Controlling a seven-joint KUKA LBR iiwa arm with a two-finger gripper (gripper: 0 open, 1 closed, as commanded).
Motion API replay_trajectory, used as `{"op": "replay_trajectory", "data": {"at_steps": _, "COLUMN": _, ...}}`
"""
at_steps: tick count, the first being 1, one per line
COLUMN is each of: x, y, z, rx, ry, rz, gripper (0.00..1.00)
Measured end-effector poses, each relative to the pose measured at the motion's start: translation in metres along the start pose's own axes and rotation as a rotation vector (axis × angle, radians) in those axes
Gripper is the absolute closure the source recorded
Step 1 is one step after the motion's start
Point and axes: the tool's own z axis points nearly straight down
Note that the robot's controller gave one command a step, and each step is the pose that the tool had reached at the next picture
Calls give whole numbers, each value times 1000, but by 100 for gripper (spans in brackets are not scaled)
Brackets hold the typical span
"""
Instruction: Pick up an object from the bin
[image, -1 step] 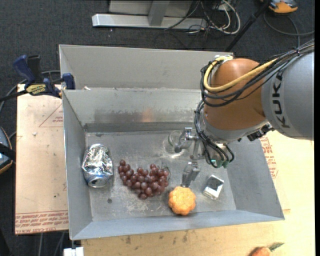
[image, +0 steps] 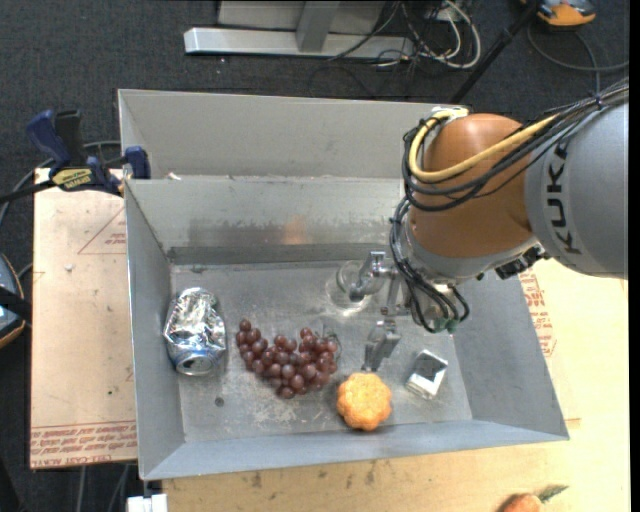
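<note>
The gripper (image: 381, 348) is hovering at lower centre, just up-frame of a round orange biscuit (image: 364, 401), grapes (image: 288, 359) lying frame-left; spread or pressed together, I cannot tell.

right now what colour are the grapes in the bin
Dark reddish purple; the grapes show best in the camera view.

The bin (image: 150, 300) is showing grey sheet metal, matt on its walls, scuffed and faintly reflecting on its floor. The crushed can (image: 195, 330) is gleaming as crinkled silvery metal. The dark red grapes (image: 288, 360) are looking smooth and slightly glossy, like plastic. The round orange thing (image: 364, 401) is looking rough and matt. The orange cover (image: 470, 190) on the wrist is shining smoothly.
</note>
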Motion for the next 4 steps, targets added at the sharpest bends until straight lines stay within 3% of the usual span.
{"op": "replay_trajectory", "data": {"at_steps": 1, "x": -25, "y": 36, "z": 88, "rx": -1, "ry": -5, "rz": 15, "gripper": 0}}
{"op": "replay_trajectory", "data": {"at_steps": 2, "x": -21, "y": 56, "z": 95, "rx": 1, "ry": 6, "rz": 108, "gripper": 0}}
{"op": "replay_trajectory", "data": {"at_steps": 3, "x": -27, "y": 61, "z": 76, "rx": 0, "ry": -4, "rz": 58, "gripper": 0}}
{"op": "replay_trajectory", "data": {"at_steps": 4, "x": -29, "y": 64, "z": 95, "rx": 0, "ry": -6, "rz": -27, "gripper": 0}}
